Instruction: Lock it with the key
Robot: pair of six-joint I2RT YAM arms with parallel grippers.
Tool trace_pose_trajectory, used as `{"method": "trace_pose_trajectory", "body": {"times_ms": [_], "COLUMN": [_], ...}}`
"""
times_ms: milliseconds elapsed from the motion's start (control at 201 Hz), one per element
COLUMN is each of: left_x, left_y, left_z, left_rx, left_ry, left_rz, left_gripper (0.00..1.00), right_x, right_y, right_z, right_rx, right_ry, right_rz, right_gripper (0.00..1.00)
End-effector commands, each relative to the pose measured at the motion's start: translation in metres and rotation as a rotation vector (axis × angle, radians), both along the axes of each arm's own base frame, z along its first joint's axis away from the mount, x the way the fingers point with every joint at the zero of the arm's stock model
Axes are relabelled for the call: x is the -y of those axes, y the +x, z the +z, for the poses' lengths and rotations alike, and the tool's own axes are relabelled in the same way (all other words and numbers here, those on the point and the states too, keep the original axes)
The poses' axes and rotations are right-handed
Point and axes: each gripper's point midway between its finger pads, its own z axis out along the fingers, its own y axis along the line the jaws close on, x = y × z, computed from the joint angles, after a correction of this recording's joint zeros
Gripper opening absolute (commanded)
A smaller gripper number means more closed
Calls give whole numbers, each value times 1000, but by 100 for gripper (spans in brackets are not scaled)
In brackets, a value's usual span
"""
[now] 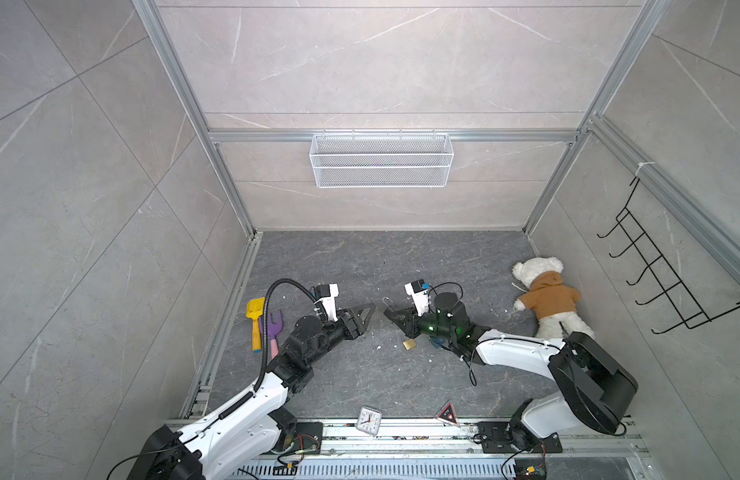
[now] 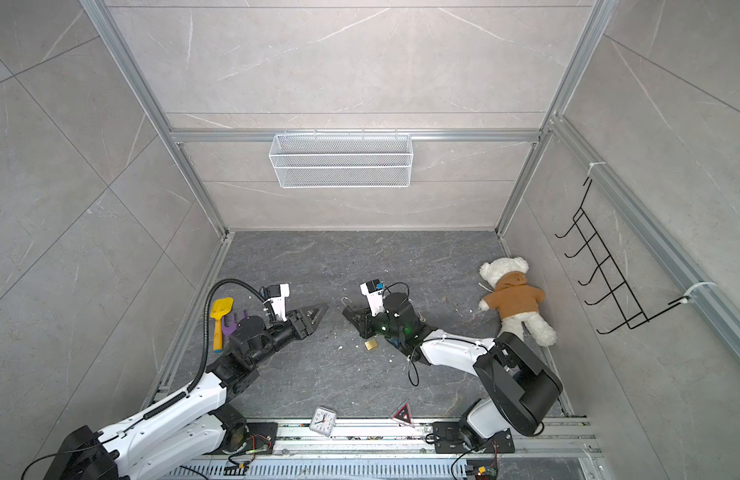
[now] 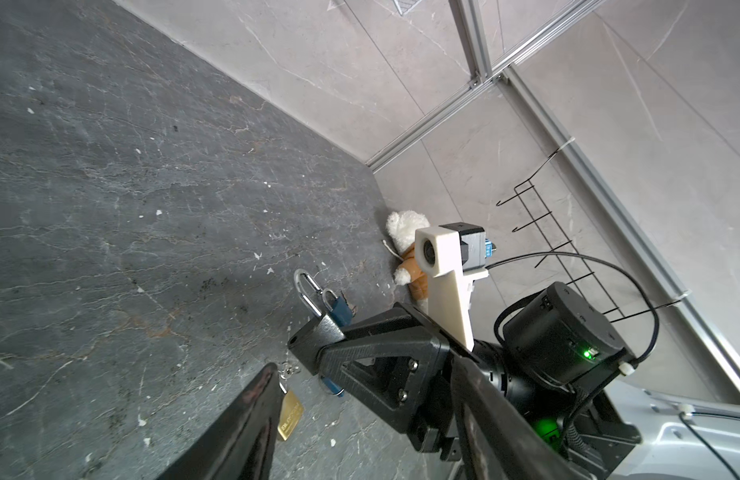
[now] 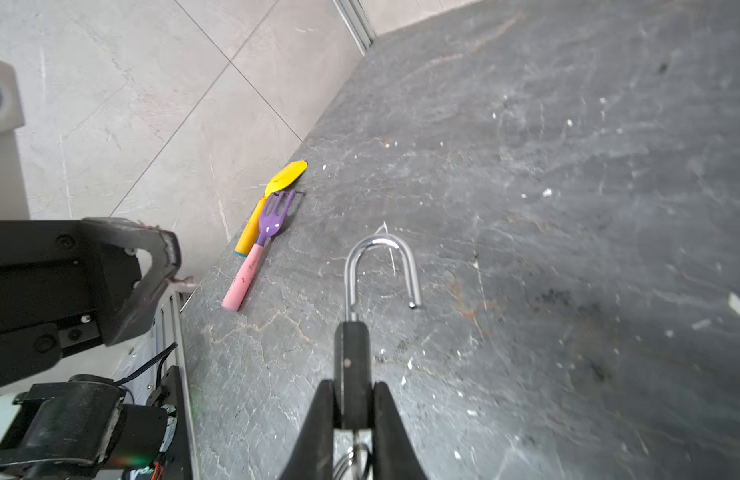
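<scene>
Right wrist: right gripper (image 4: pixel 355 392) jaws clenched on the black padlock (image 4: pixel 351 349), shackle (image 4: pixel 350 286) swung open, key ring (image 4: pixel 357 453) dangling under it. Left wrist: brass lock (image 3: pixel 291 413) loose on the desk (image 3: pixel 110 208). Both top views: left gripper (image 1: pixel 366 320) jaws released, empty, facing the padlock mid-desk. I judge it hard, heavy, slick steel; I'd pinch the key's flat head, key itself unseen.

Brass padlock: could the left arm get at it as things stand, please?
Probably yes: the brass padlock lies uncovered on the floor close to the open left gripper, with nothing between.
</scene>
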Motion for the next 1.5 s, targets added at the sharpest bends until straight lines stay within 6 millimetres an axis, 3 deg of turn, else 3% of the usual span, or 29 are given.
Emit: {"method": "trace_pose_trajectory", "body": {"times_ms": [0, 164, 463, 786, 1015, 1219, 1498], "left_x": [0, 6, 27, 47, 49, 52, 75], "left_y": [0, -5, -19, -31, -26, -23, -39], "left_z": [22, 17, 2, -4, -13, -6, 0], "left_rx": [125, 211, 286, 328, 293, 316, 327], "left_ry": [88, 238, 352, 300, 289, 245, 89], "left_rz": [-22, -96, -319, -490, -482, -471, -661], "left_gripper": [66, 64, 63, 60, 59, 59, 57], "right_x": [2, 13, 9, 16, 22, 23, 20], "right_y": [-8, -8, -34, -62, -77, -91, -97], "right_z": [-2, -18, -22, -4, 12, 15, 28], "right_rx": [-102, -187, -308, -313, -270, -299, -289], "right_ry": [19, 31, 80, 75, 80, 92, 133], "right_rz": [43, 50, 210, 303, 350, 409, 449], "right_gripper": [0, 0, 0, 0, 0, 0, 0]}}
